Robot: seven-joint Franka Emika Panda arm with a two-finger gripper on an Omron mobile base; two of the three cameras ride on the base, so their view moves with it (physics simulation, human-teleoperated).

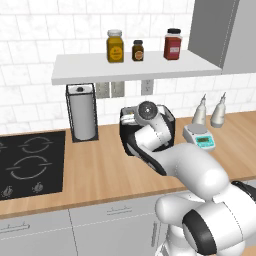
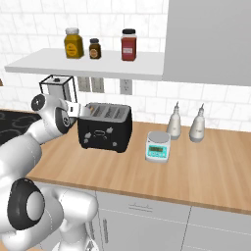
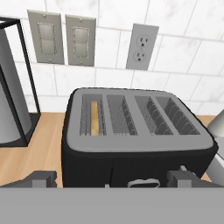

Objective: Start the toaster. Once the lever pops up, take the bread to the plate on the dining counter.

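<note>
Counter: I stand at a light-wood wall counter (image 2: 206,171) over grey cabinet fronts (image 2: 147,215); a white tiled wall (image 1: 30,30) rises behind it.
My gripper: my gripper (image 3: 113,178) is spread wide with nothing between the tips, which sit at either side of the toaster's near face.
Toaster: the black toaster (image 2: 105,126) sits mid-counter, near the wall, with a grey slotted top.
Bread: a tan slice of bread (image 3: 94,118) stands edge-up in the leftmost slot, mostly sunk.
Hidden: my arm covers much of the toaster in the left base view; its lever is hard to make out.
Left: a black cooktop (image 1: 30,162) and a wire-framed paper towel roll (image 1: 82,112).
Right: a small scale (image 2: 158,146) and two bottles (image 2: 186,122).
Far: wall outlets (image 3: 142,47) and a white shelf (image 1: 135,67) holding three jars (image 1: 137,46).
</note>
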